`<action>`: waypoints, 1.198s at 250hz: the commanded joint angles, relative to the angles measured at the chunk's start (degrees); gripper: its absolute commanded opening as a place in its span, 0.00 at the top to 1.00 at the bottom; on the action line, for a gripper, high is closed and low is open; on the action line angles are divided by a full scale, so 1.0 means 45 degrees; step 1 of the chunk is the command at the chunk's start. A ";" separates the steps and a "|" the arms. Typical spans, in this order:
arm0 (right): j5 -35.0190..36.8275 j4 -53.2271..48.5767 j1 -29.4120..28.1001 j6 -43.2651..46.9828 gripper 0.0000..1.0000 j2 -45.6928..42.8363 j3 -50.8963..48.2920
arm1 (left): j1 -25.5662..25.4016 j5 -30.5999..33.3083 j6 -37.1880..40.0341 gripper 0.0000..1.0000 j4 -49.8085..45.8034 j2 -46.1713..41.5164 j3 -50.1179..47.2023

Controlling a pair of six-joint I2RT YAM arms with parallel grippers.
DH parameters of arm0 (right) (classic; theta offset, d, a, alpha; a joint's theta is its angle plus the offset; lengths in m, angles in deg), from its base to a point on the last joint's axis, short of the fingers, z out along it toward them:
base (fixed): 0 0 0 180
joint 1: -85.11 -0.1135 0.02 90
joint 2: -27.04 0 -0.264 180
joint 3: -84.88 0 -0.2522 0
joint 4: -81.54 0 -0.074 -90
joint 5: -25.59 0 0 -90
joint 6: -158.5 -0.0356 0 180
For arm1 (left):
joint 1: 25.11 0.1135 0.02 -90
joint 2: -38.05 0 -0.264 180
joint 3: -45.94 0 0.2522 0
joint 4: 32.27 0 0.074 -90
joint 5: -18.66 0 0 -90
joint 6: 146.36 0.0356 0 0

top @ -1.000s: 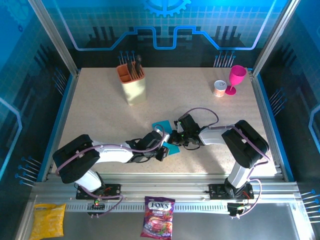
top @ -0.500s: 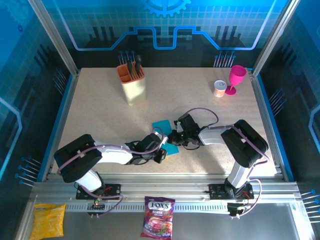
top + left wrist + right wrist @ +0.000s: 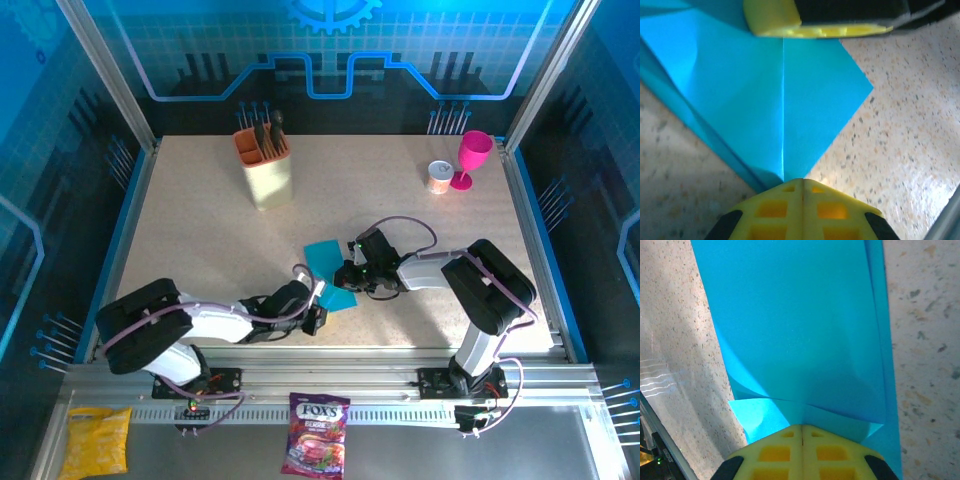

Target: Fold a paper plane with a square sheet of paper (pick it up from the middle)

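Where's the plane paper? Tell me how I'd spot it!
Look at the speckled beige table, near its middle, where the left end effector and right end effector almost meet. The sheet of paper lies there, partly folded. It is the table's only bright blue thing; the utensil holder and pink goblet stand far behind.

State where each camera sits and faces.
Top external: above and behind the bases, facing down at the table; shows both arms, left end effector and right end effector.
Left wrist: on the left arm, facing along its shut fingers onto the creased blue paper.
Right wrist: on the right arm, along its fingers onto that paper.
Shared: the paper, in all three.
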 commanded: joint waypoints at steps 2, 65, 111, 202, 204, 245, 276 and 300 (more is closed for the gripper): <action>0.1098 -0.1177 0.0083 -0.0114 1.00 0.0647 -0.0575 | -0.0424 -0.0181 -0.0972 1.00 -0.2157 -0.0659 -0.1029; 0.0985 -0.0968 0.0095 -0.0162 1.00 0.0623 -0.0695 | -0.0025 0.0903 -0.1128 1.00 -0.3631 -0.3627 -0.0416; 0.0918 -0.0684 0.0073 -0.0272 1.00 0.0760 -0.0810 | 0.1496 -0.0238 -0.0720 1.00 -0.2257 -0.2744 0.0703; 0.0732 -0.0209 0.0054 -0.0634 1.00 0.0592 -0.1143 | 0.2639 -0.1042 0.0378 1.00 -0.1115 0.1181 0.2820; 0.0725 -0.0222 0.0044 -0.0637 1.00 0.0586 -0.1159 | 0.2641 -0.1049 0.0393 1.00 -0.1090 0.1250 0.2824; 0.0608 -0.0356 0.0140 -0.0797 1.00 0.0059 -0.1040 | 0.2721 -0.1138 0.0468 1.00 -0.0758 0.2408 0.2882; 0.0487 -0.0726 0.0321 -0.0757 1.00 -0.0617 -0.0823 | 0.2760 -0.1102 0.0490 1.00 -0.0539 0.2903 0.2665; 0.0435 -0.1131 0.0563 -0.0592 0.94 -0.1447 -0.0719 | 0.2769 -0.1198 0.0437 1.00 -0.0375 0.3001 0.2539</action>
